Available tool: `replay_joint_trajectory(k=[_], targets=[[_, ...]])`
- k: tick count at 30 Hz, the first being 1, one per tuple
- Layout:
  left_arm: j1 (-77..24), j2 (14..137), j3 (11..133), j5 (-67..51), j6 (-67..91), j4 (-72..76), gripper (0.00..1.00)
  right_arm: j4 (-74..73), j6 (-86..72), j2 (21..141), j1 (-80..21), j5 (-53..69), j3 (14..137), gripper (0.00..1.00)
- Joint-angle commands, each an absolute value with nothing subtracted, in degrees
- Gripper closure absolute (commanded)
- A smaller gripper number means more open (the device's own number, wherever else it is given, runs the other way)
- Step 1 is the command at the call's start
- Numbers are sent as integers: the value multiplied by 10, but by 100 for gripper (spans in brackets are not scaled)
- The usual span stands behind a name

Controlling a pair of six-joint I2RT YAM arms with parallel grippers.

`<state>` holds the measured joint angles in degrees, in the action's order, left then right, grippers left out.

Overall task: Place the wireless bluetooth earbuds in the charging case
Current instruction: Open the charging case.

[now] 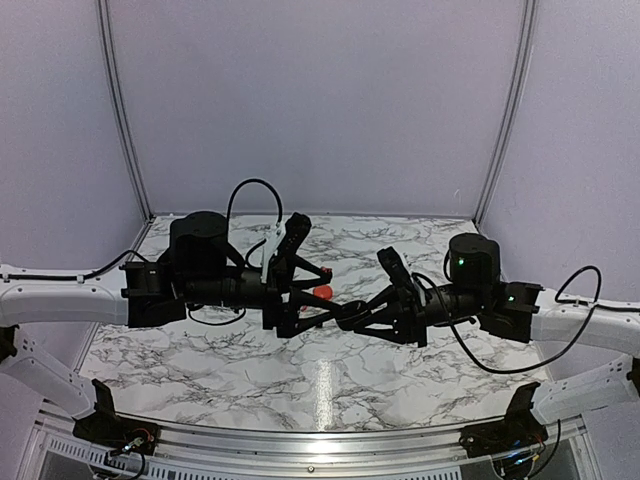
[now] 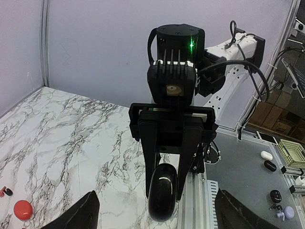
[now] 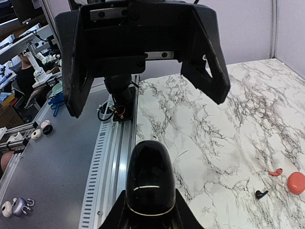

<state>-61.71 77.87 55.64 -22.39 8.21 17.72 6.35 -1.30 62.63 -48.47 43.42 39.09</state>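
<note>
2 grippers face to face
Our right gripper (image 2: 164,188) clamps the oval black case (image 3: 149,176); our left gripper (image 3: 145,95) gapes wide beyond it

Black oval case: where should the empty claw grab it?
Probably the free rounded end of the glossy black oval case, coming straight on. The right claw pinches its other end, and the open left claw faces that bare tip.

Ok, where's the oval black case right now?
The black case is clamped in the right gripper, bottom centre of the right wrist view, above mid-table and facing the open left gripper.
</note>
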Motion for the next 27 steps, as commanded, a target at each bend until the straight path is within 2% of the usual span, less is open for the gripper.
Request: replay_joint_trajectory(k=[1,12,27], targets=[[-622,795,569,-242,57,180,14,62,-11,632,-482,441,421,100],[-630,835,598,-188,55,145,21,64,-8,630,-483,454,421,100],[-612,824,598,-102,76,136,39,55,-2,631,-489,448,421,100]])
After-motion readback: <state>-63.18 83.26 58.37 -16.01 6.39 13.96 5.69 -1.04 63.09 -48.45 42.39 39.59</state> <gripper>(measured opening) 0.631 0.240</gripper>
